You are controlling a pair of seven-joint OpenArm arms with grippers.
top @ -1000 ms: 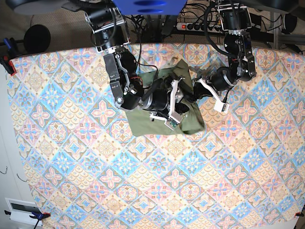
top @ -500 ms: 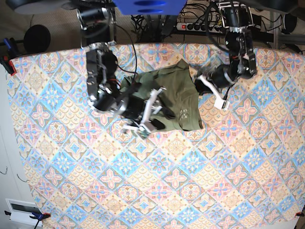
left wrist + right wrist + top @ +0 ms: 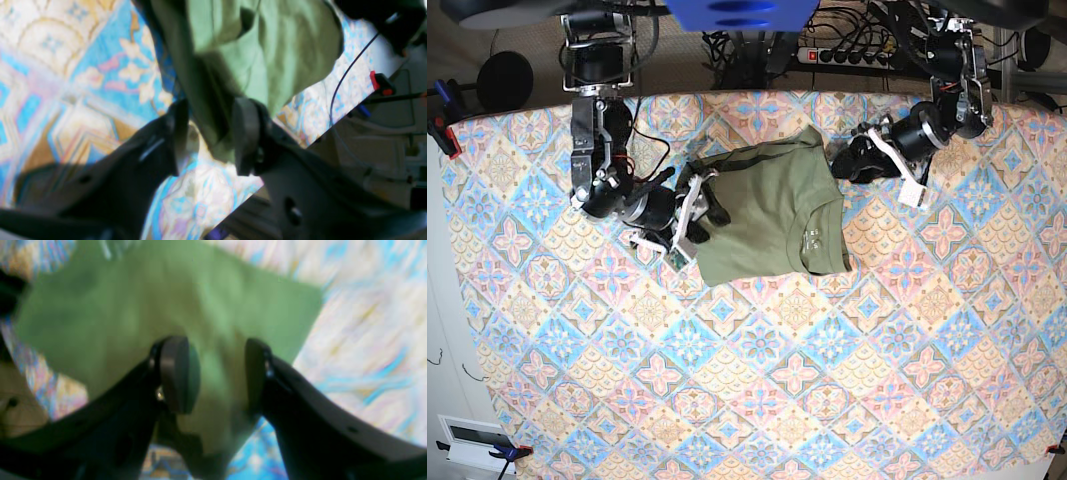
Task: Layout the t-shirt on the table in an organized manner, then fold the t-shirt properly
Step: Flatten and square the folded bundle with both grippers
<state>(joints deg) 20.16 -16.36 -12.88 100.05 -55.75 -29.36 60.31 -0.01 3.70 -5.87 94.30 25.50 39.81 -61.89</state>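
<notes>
The left gripper (image 3: pixel 208 133) stands with its jaws parted and empty above the table, beside the t-shirt (image 3: pixel 772 215). The right gripper (image 3: pixel 213 373) is likewise spread, above the shirt. The shirt lies mostly spread out on the table (image 3: pixel 827 380), toward its far side.

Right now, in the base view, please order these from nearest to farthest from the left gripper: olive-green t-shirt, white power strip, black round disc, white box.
1. olive-green t-shirt, just beside the left gripper.
2. white power strip, at the top edge.
3. black round disc, far top-left.
4. white box, bottom-left corner.
</notes>
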